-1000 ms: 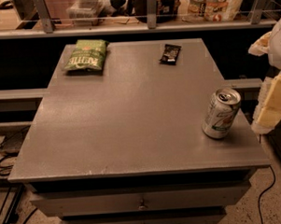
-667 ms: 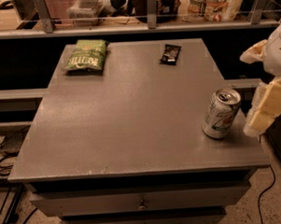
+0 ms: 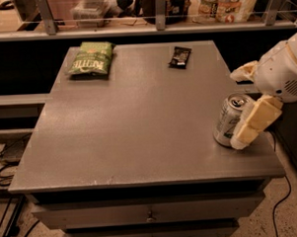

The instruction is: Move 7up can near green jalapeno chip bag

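We start with the grey table (image 3: 139, 126), a drawer-fronted cabinet top that fills most of the camera view. From the right edge the white arm (image 3: 284, 70) reaches in over the table's near right corner. A second ago it hung off to the side of the table; now it has slid left, and that is the one real change. Everything on the table lies as it did.

The gripper (image 3: 241, 108) now sits at the 7up can (image 3: 226, 123). Its cream fingers (image 3: 254, 120) are spread apart, not clenched. One crosses the can's right side in our line of sight and the other shows behind the can's top. We cannot tell whether either pad is touching metal yet. We judge the can is bracketed or very nearly so, and that the grasp has not closed.

The green jalapeno chip bag (image 3: 90, 59) lies flat at the far left corner, well apart from the can, almost the full diagonal away. The can stands upright near the front right edge, so the task is hardly begun. We expect the approach to be finished and the squeeze to come next, then a long carry across the table.

The black snack wrapper (image 3: 179, 57) lies slightly right of centre, towards the back, near that carrying path.
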### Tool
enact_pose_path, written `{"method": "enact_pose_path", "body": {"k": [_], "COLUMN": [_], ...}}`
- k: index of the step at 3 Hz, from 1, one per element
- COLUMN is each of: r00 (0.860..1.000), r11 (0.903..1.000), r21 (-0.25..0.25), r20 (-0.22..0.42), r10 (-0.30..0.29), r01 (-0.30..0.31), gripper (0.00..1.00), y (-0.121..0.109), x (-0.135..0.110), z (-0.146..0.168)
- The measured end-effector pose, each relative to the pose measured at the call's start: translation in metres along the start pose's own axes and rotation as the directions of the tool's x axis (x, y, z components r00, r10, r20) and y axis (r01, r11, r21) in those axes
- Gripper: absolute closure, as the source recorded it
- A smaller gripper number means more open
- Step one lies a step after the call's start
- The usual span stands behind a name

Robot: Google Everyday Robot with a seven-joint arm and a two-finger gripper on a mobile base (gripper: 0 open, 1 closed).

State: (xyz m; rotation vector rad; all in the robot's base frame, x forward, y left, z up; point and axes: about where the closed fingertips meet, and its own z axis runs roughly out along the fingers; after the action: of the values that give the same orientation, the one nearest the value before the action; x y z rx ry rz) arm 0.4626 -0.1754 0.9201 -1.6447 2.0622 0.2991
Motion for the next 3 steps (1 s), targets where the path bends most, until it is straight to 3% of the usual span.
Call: {"method": "enact_pose_path", "body": {"k": [1, 3], "r00": [0.999, 1.000], "r11": [0.9992, 0.9997], "r21": [-0.029, -0.024], "r20": [0.020, 0.018], "r10": [0.027, 0.008], "r01": [-0.027, -0.008], "gripper": [0.18, 0.64], "y": [-0.0054, -0.0126], "x": [0.0045, -0.0002], "z": [0.0193, 0.0261]}}
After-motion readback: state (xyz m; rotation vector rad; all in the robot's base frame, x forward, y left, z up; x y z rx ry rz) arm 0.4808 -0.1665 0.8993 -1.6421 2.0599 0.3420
